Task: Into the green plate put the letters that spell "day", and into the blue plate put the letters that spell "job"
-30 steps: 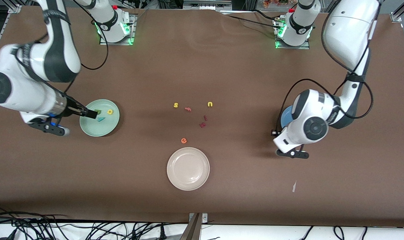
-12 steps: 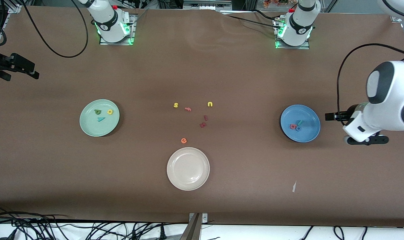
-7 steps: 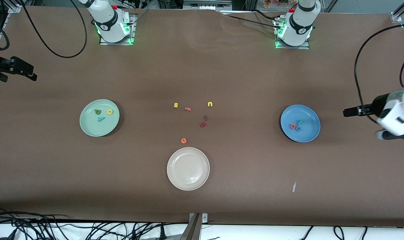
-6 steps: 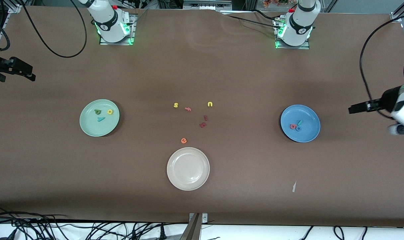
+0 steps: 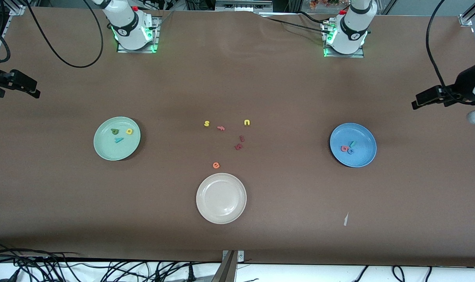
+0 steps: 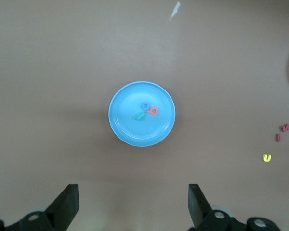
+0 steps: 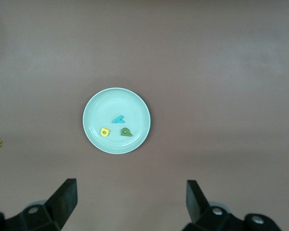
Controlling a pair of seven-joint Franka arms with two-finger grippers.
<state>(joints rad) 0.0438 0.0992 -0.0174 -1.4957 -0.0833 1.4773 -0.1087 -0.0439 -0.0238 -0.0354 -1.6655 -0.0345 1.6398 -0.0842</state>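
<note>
Evidently sorted — d, a, y lie in the green plate [image 5: 104, 152], j, o, b in the blue plate [image 5: 362, 158]; left gripper [image 5: 427, 98] and right gripper [image 5: 21, 84] hang wide open, empty, at the table's ends.

Front camera looks down across the table [image 5: 284, 90]; both wrist cameras look straight down.

A wide table [image 5: 260, 78] covered in matte brown sheeting fills nearly the whole frame, its surface evenly lit with soft darker patches. Along the bottom edge a white strip [image 5: 300, 272] shows, with a tangle of black cables [image 5: 65, 268] at the lower left and a metal bracket [image 5: 231, 258] at bottom centre. Aluminium frame rails [image 5: 470, 13] stand at the upper corners, and a small white scrap [image 5: 345, 219] lies at lower right.
</note>
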